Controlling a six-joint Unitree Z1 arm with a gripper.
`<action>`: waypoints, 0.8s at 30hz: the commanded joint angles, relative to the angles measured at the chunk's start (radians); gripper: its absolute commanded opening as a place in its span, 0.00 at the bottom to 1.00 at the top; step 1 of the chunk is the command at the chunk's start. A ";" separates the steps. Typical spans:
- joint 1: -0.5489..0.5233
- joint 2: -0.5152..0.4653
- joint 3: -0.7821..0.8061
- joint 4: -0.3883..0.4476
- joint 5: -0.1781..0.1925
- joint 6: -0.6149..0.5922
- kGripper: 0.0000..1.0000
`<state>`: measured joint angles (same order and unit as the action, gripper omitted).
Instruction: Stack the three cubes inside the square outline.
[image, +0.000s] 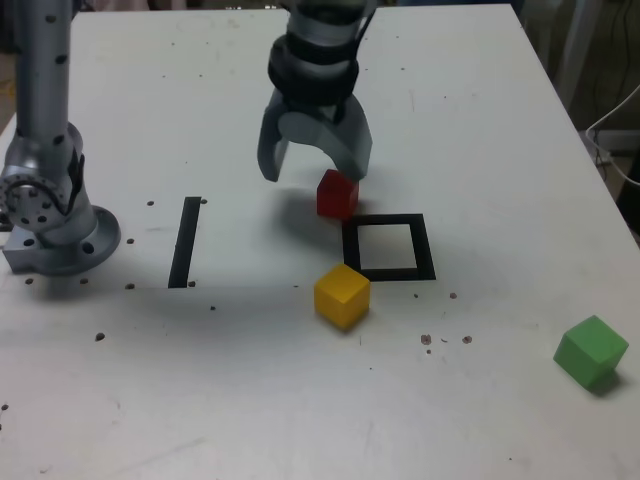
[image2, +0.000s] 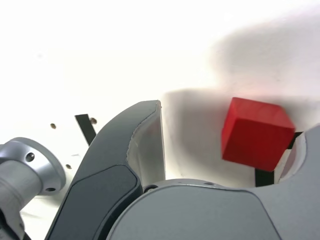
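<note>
My gripper (image: 315, 172) hangs open over the table, its two grey fingers spread wide. The red cube (image: 337, 194) rests on the table just below the finger on the exterior view's right, at the far left corner of the square outline (image: 425, 246). In the wrist view the red cube (image2: 255, 132) sits between the fingers (image2: 145, 145), close to the one at the picture's edge, and nothing grips it. The yellow cube (image: 342, 294) lies just in front of the outline's near left corner. The green cube (image: 591, 350) lies far off at the exterior view's right. The outline's white centre is bare.
A straight black strip (image: 185, 242) lies on the white table at the exterior view's left of the cubes. The arm's grey base (image: 50, 215) stands at the far left. Small dark specks dot the table (image: 300, 400). Cables hang beyond its right edge.
</note>
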<state>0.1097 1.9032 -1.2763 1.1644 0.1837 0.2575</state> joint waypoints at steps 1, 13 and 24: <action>-0.006 0.014 -0.012 -0.007 -0.001 0.002 0.89; -0.033 0.049 -0.027 -0.022 -0.007 0.005 0.81; -0.024 0.080 -0.046 -0.008 -0.030 0.117 0.71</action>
<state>0.0846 1.9736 -1.3191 1.1525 0.1560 0.3681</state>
